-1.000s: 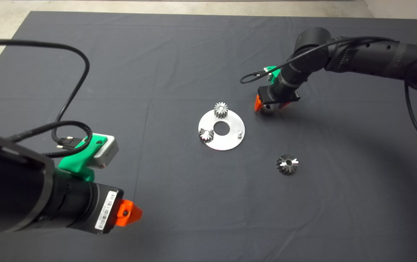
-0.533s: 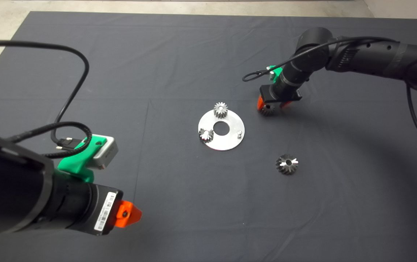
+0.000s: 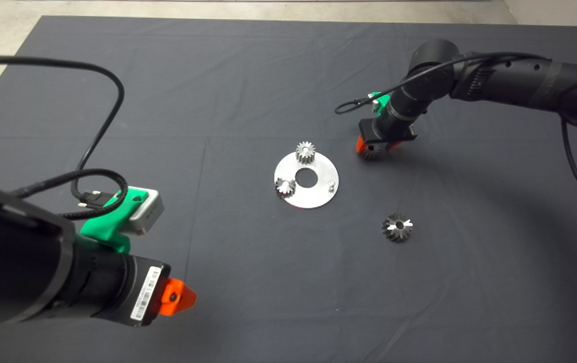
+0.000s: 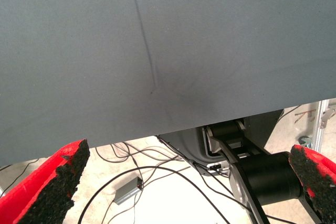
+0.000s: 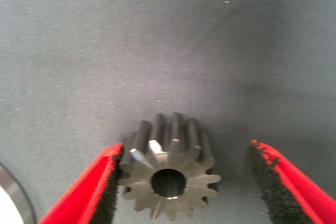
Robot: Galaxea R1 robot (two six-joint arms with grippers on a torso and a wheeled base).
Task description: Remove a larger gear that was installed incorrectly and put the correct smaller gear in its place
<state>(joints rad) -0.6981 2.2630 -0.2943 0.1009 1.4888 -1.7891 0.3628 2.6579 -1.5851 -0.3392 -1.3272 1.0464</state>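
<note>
Pickup step, by my read. Your right hand (image 3: pixel 375 147) sits open astride the smaller gear (image 5: pixel 169 181) on the desk beside the plate (image 3: pixel 313 199); one pad touches. Close next. Larger gear (image 3: pixel 397 227) lies apart. Left hand (image 4: pixel 184 187) open, parked.

your left gripper (image 4: pixel 184 182) hangs with its two red fingers (image 4: pixel 52 182) spread wide apart, nothing between the black pads. ahead of the fingertips you see only bare dark mat (image 4: pixel 168 45), crossed by a faint crease. between the fingers, past the mat's edge, lie pale floor, loose cables (image 4: pixel 136 169) and a black robot base (image 4: pixel 262 182).
</note>
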